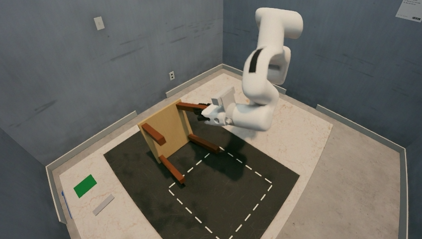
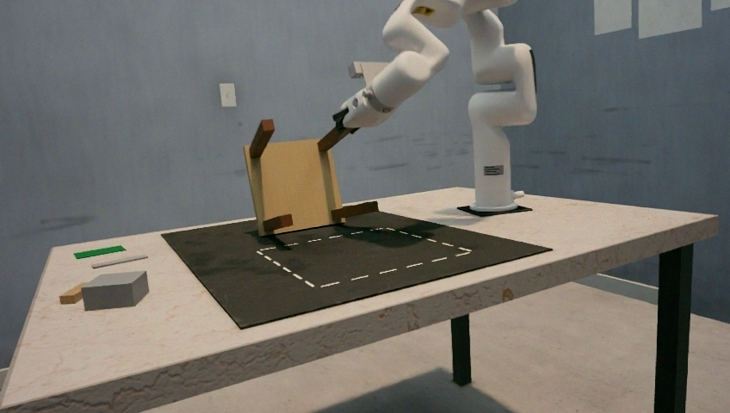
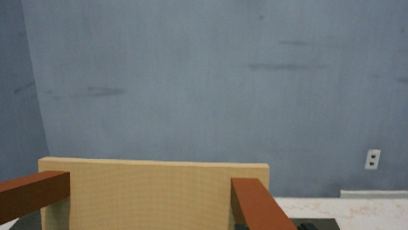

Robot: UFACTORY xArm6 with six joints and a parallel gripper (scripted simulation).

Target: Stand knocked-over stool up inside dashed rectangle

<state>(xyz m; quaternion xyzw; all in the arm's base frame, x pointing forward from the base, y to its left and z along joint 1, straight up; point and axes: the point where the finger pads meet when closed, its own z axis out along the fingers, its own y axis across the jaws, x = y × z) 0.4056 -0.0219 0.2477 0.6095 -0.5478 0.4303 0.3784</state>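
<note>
The stool (image 1: pixel 165 130) (image 2: pixel 294 184) (image 3: pixel 148 192) has a tan seat and red-brown legs. Its seat stands on one edge on the dark mat (image 1: pixel 133 174) (image 2: pixel 225 286), close to upright, beyond the dashed rectangle (image 1: pixel 188 210) (image 2: pixel 387 271). All its legs point sideways toward the rectangle. The two lower legs reach out low over the mat, their ends at or over the rectangle's far line. My gripper (image 1: pixel 203 108) (image 2: pixel 345 125) (image 3: pixel 273 226) is shut on the upper leg nearer the robot's base. The fingertips barely show in the wrist view.
A green sheet (image 1: pixel 85 185) (image 2: pixel 100 251) and a grey strip (image 1: pixel 103 204) (image 2: pixel 120 261) lie left of the mat. A grey block (image 2: pixel 114 290) and a small wooden block (image 2: pixel 71 293) are near them in the exterior view. Walls stand behind the table.
</note>
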